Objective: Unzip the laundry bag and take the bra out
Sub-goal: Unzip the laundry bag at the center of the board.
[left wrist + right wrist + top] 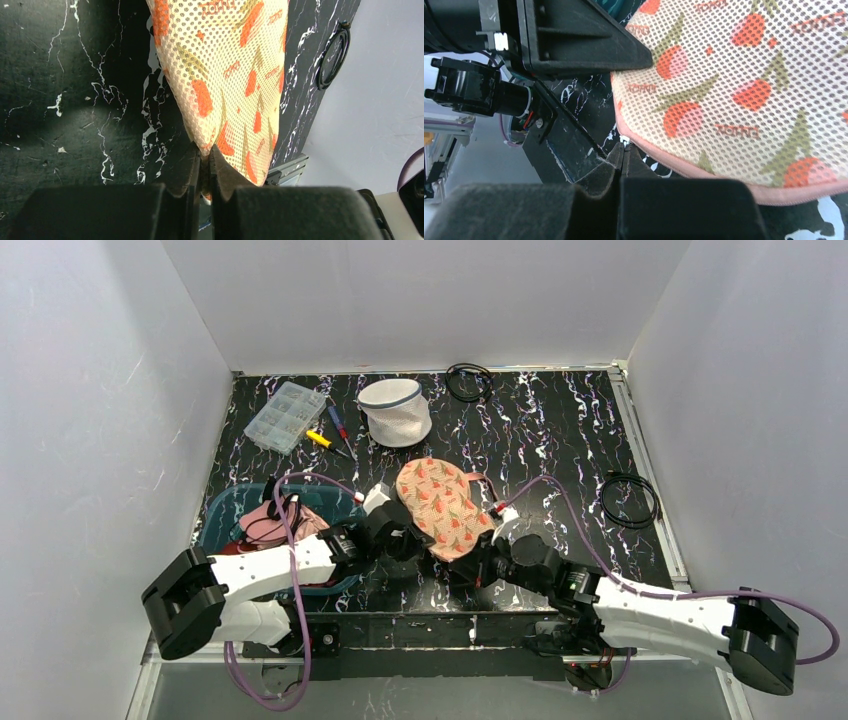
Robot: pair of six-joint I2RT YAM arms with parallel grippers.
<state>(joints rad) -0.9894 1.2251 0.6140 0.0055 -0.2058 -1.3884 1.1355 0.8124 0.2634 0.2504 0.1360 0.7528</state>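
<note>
Both tools sit over the near tabletop (560, 440). Left tool (205, 150) pinches the mesh edge of the patterned laundry bag (440, 505). Right tool (623, 150) is pressed together at its pink trim (684, 167), hold unconfirmed. Judged step: unzipping. Next move requires drawing the slider along the trim, bag anchored.

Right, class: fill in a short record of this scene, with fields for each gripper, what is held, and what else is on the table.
held item: patterned mesh bag, mid-table between the arms
left gripper: shut on one end of that bag
right gripper: shut at the bag's pink trim
white mesh laundry bag: back of the table, apart from both grippers
blue basin: near left, pink fabric inside
other items: clear parts box, screwdrivers, two black cable coils
</note>
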